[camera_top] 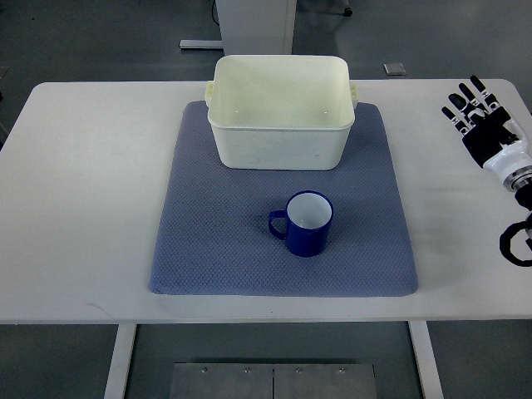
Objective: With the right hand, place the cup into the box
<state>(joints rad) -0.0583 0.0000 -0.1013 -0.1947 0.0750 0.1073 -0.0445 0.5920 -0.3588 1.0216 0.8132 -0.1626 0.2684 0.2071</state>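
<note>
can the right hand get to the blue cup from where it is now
Probably yes. The right hand is open at the table's right edge, and only bare table and mat lie between it and the cup; the box sits behind.

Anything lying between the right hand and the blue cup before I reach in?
Nothing. In the top view, only bare white table and blue mat lie between the open right hand and the cup.

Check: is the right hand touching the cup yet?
Apart. The top view shows the right hand open over the table's right edge, with bare table and mat plainly between it and the blue cup.
</note>
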